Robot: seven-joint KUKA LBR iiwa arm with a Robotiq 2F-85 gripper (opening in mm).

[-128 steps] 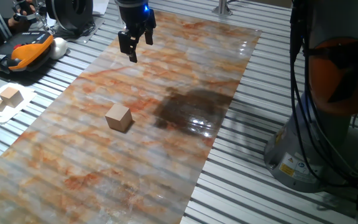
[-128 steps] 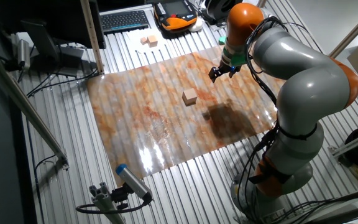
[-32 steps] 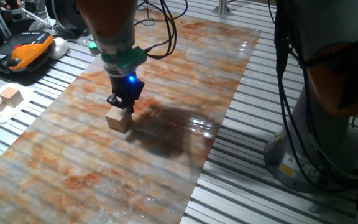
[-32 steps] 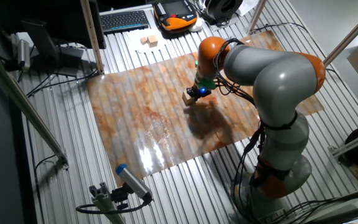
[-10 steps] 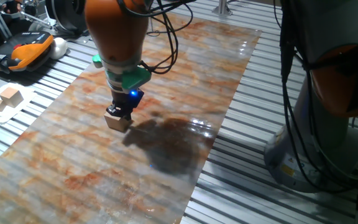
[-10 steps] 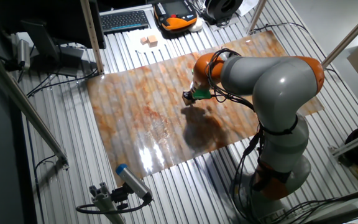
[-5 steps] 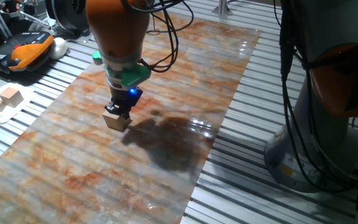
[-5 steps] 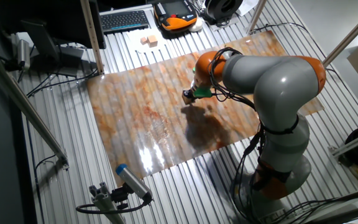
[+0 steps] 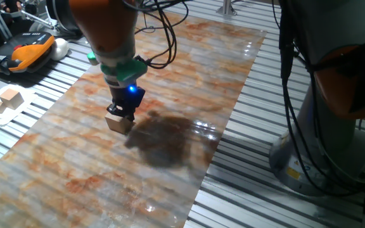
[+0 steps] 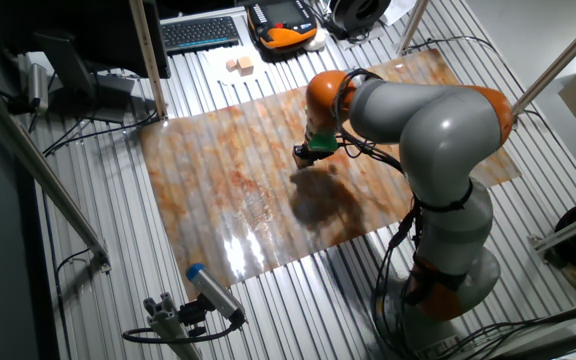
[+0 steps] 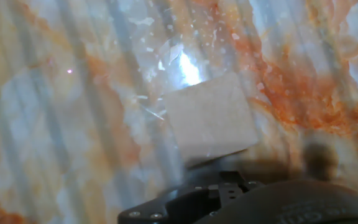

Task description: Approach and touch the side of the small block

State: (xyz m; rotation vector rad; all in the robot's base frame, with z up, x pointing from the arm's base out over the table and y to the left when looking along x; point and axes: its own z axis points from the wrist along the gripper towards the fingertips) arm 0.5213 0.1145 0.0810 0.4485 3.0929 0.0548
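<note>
Hand view has the small block (image 11: 210,118) right up against the gripper (image 11: 229,186), mid-table nearer the left edge. Over the last second the arm straightened up but the tip stayed put, so the touch looks made. Can't tell if the jaws are clenched

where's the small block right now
The small block sits on the marbled sheet near its left-middle in one fixed view, directly under the gripper; the hand view shows it just ahead of the fingers.
</note>
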